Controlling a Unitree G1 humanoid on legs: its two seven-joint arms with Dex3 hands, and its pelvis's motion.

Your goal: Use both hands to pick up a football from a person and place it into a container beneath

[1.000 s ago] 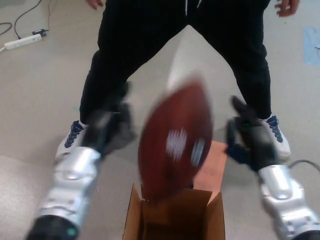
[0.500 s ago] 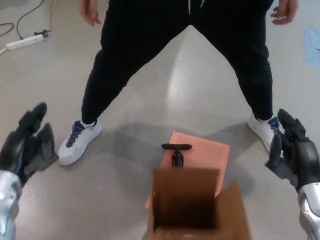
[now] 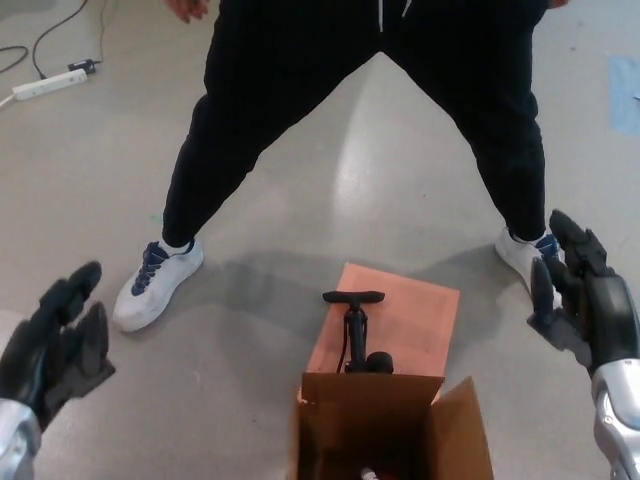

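An open cardboard box [image 3: 385, 425] stands on the floor at the bottom middle. Only a small pale and reddish bit shows deep inside it at the bottom edge; I cannot tell if it is the football. My left hand [image 3: 52, 347] hangs at the lower left, open and empty, fingers spread. My right hand [image 3: 582, 297] is at the right edge, also open and holding nothing. Both hands are well apart from the box. A person in black trousers [image 3: 370, 90] stands astride in front of me.
A black hand pump [image 3: 353, 330] stands on an orange sheet [image 3: 410, 315] just behind the box. The person's white shoes [image 3: 155, 280] flank the space. A white power strip [image 3: 45, 85] with cable lies at the far left. Blue tape [image 3: 622, 92] marks the floor at the right.
One second ago the brown football was between my hands above the box. It has left view, and both hands have swung out wide and open. The picture has shifted slightly.
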